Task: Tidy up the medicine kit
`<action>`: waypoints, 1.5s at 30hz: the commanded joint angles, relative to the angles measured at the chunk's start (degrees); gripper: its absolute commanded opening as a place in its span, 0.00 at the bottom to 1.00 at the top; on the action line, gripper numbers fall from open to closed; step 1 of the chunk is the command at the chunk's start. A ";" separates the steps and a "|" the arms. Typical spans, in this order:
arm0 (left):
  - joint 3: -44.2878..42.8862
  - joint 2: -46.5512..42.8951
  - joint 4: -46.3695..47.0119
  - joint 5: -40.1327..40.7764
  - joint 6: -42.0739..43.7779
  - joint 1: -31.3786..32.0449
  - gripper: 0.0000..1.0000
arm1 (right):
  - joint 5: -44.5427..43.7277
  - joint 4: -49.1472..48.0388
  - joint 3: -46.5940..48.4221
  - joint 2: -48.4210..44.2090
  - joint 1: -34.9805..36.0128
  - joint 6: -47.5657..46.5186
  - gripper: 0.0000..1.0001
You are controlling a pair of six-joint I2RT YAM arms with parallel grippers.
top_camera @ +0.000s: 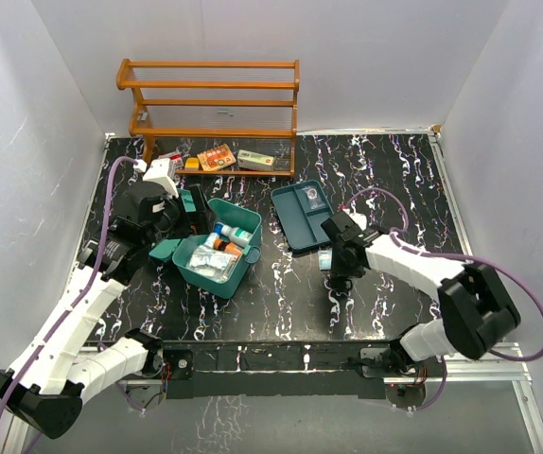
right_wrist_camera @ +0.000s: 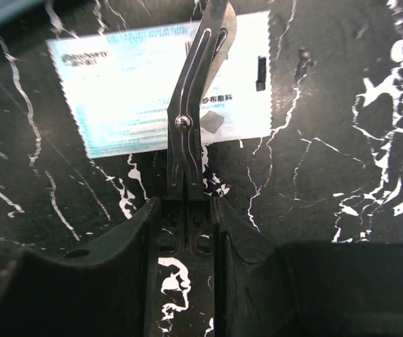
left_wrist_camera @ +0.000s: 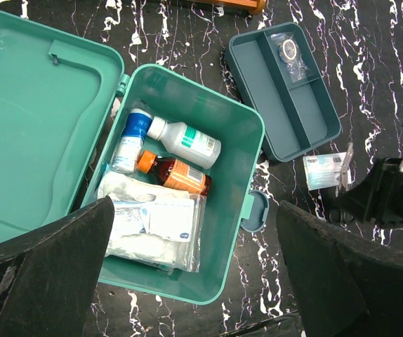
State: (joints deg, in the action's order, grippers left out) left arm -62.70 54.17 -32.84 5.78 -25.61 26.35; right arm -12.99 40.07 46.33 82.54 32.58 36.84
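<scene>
The medicine kit [top_camera: 244, 214] is a teal-green box lying open left of centre, its lid [left_wrist_camera: 40, 119] folded out to the left. In the left wrist view the kit [left_wrist_camera: 224, 232] holds a white bottle [left_wrist_camera: 185, 140], a blue-and-white bottle [left_wrist_camera: 130, 144], an orange bottle [left_wrist_camera: 177, 174] and gauze packets [left_wrist_camera: 152, 225]. My left gripper [left_wrist_camera: 194, 210] hovers open and empty above the kit. My right gripper [right_wrist_camera: 186, 210] is shut on metal scissors [right_wrist_camera: 194, 105], their tips over a blue-and-white sachet [right_wrist_camera: 131, 91] flat on the table. The sachet [top_camera: 324, 259] lies right of the kit.
A flat dark teal three-compartment tray [top_camera: 295, 227] lies right of the kit, with a small packet [top_camera: 315, 199] in one compartment. An orange wooden rack [top_camera: 210, 95] stands at the back, with several boxes [top_camera: 217, 157] on its bottom shelf. White walls enclose the black marbled table.
</scene>
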 commanded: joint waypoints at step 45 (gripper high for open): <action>-9.74 11.26 4.97 6.33 -5.14 -0.25 0.99 | 12.40 -10.46 33.91 28.00 -0.36 -26.97 0.00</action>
State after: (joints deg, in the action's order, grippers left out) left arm -73.38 67.16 -31.70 14.28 -31.35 26.35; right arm -0.97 29.43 76.55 108.44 32.53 11.60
